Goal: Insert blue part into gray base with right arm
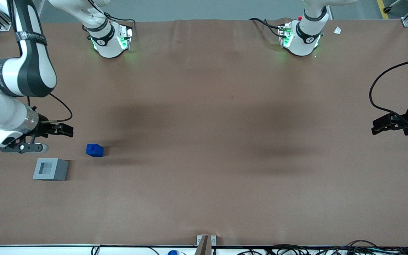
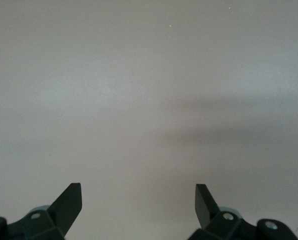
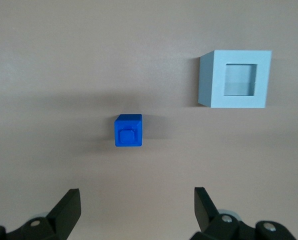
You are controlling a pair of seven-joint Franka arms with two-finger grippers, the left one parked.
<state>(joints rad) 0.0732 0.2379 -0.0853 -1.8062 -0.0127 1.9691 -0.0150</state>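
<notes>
The blue part (image 1: 94, 150) is a small bright-blue block resting on the brown table toward the working arm's end. It shows in the right wrist view (image 3: 128, 131) with a small raised square on its top. The gray base (image 1: 50, 169) stands beside it, a little nearer the front camera, its square recess facing up; it also shows in the right wrist view (image 3: 236, 79). My right gripper (image 1: 64, 130) hangs above the table, farther from the front camera than both blocks. It is open and empty, its fingertips (image 3: 71, 200) wide apart. The gripper (image 3: 137, 197) is clear of both blocks.
The brown table mat (image 1: 204, 141) spreads under everything. The arm bases (image 1: 110, 39) stand at the table's edge farthest from the front camera. A small bracket (image 1: 205, 242) and cables lie at the edge nearest the front camera.
</notes>
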